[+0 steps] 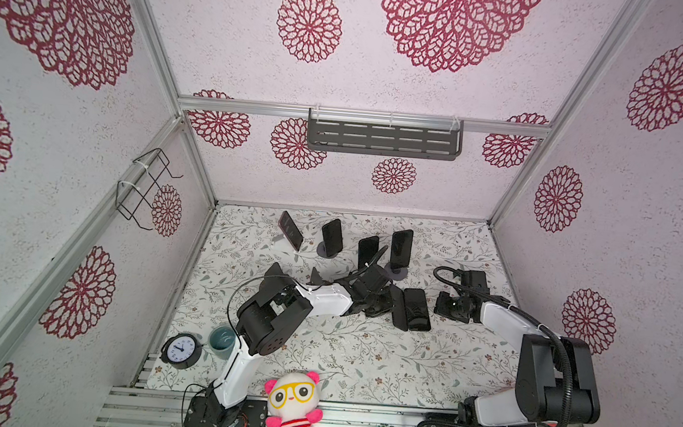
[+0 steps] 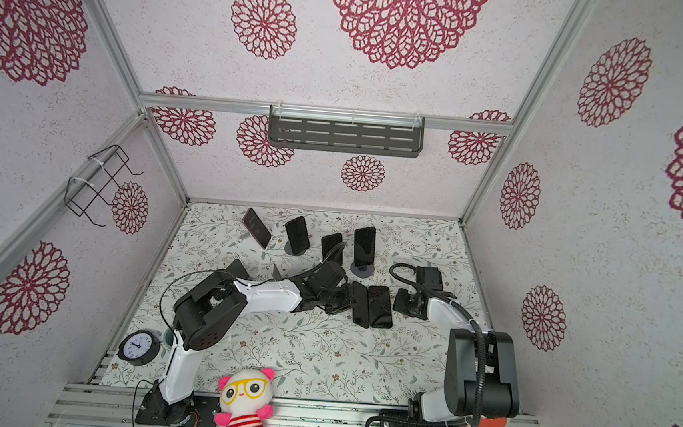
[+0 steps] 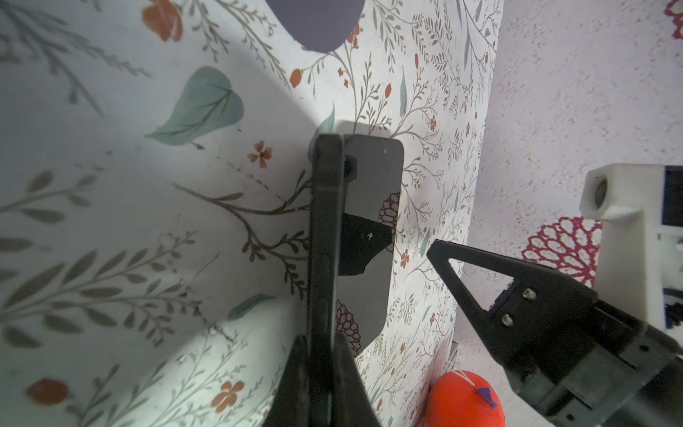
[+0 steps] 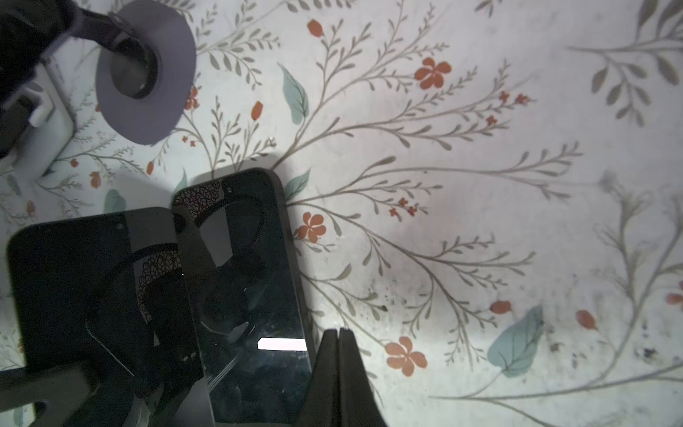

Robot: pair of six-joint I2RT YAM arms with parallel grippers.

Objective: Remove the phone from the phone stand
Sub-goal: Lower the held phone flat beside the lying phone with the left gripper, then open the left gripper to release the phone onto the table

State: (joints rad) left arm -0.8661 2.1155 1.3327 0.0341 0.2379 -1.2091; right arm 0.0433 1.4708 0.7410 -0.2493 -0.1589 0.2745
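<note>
- Clock set on a top view, 12 o'clock at the back wall. My left arm (image 1: 324, 298) rises from its base at 7 o'clock, folds at a raised elbow and runs its forearm low toward 3 o'clock, across the middle of the mat (image 1: 362, 358).
- My right arm (image 1: 502, 319) comes from 5 o'clock, with its forearm heading toward 10 o'clock.
- The left gripper (image 3: 320, 344) is clamped on the held phone (image 3: 325, 240), one finger on each face near one end.
- The held phone stands on a long edge with its long axis running 12 to 6. I can't tell whether that edge touches the mat.
- At its 3 o'clock, just beside it and parallel, a flat phone (image 4: 255, 295) lies screen up.
- The right gripper (image 4: 338, 344) sits at 3 o'clock of the flat phone, just beside its edge. It is pinched fully together on nothing.
- I judge the phone is already off its stand, so the set-down belongs to the left arm. Tipping toward 3 o'clock would drop it onto the flat phone.
- Close by at 12 o'clock is the row of phone stands (image 1: 323, 250), where four phones (image 1: 402, 246) sit propped. A purple round base (image 1: 395, 272) is the closest.
</note>
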